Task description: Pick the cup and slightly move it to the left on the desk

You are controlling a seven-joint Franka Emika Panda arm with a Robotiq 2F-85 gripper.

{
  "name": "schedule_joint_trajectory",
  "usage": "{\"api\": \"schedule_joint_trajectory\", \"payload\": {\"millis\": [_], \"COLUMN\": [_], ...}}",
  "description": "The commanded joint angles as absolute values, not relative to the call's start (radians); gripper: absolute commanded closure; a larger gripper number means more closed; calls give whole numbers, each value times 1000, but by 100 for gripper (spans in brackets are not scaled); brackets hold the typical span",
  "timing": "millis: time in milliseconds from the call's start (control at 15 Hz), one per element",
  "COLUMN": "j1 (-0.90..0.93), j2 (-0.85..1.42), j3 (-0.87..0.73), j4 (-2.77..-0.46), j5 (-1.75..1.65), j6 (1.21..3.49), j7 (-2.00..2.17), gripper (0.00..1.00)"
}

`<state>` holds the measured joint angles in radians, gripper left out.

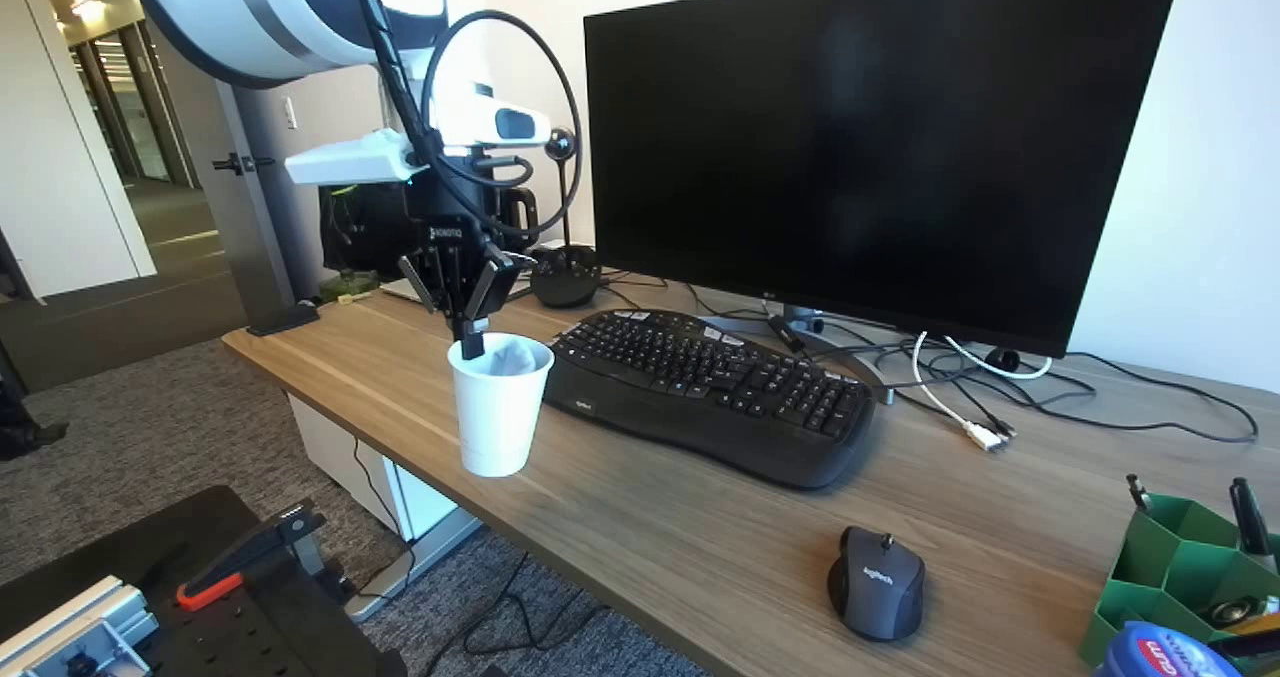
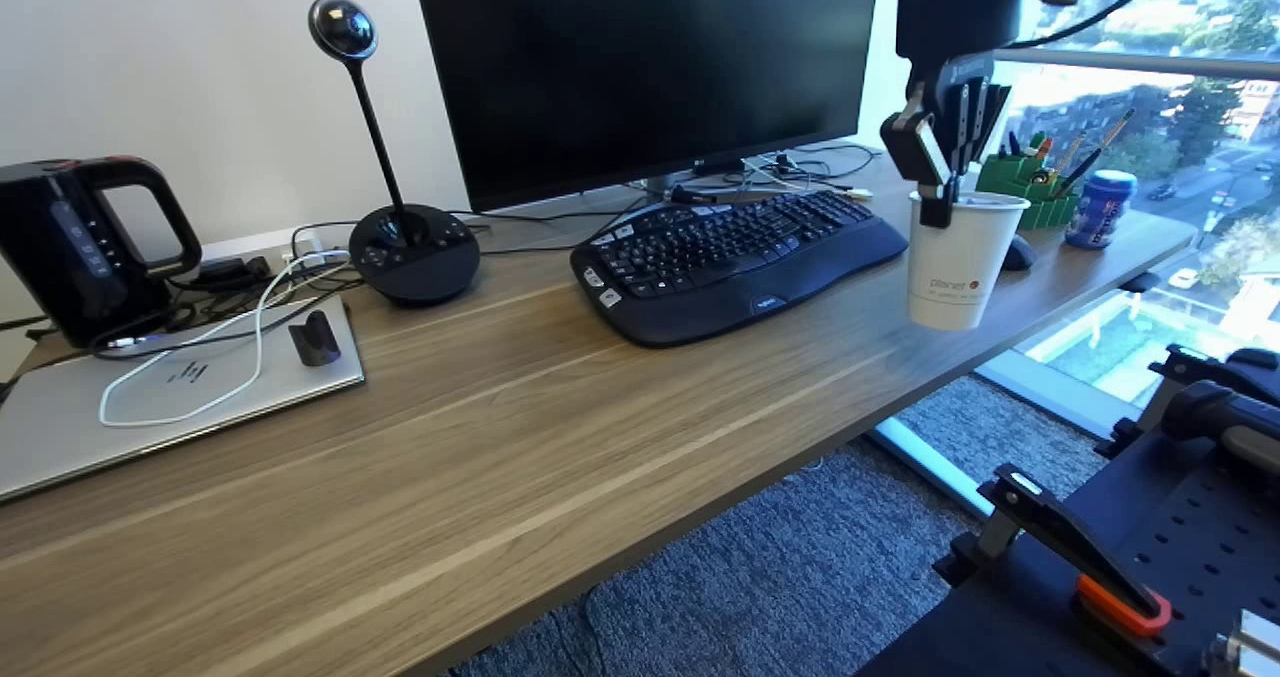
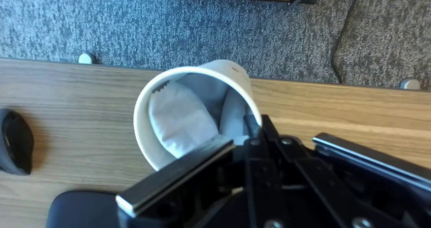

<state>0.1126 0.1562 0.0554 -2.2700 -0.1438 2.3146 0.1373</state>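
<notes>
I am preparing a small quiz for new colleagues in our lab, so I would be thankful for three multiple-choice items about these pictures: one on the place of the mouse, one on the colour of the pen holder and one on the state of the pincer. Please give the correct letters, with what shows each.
1. Where is the mouse?
A) On the laptop
B) On the desk
C) On the floor

2. What colour is the pen holder?
A) Green
B) Red
C) White

3. How does the pincer stand?
A) Wide open, holding nothing
B) Shut, with nothing between its jaws
C) Shut on the wall of the cup

1 B: an exterior view shows it lying on the wood-grain top.
2 A: its walls look green in both exterior views.
3 C: in the wrist view the cup's wall runs between the jaws, one tip inside, one outside.
</notes>
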Motion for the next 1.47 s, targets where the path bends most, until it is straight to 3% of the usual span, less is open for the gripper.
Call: {"api": "schedule_joint_trajectory", "payload": {"millis": [0, 1400], "j1": [112, 154], "j2": [84, 278], "j3": [75, 38], "j4": [-2302, -2092], "j5": [-118, -286], "j6": [2327, 2394], "j7": [119, 480], "gripper": [99, 99]}}
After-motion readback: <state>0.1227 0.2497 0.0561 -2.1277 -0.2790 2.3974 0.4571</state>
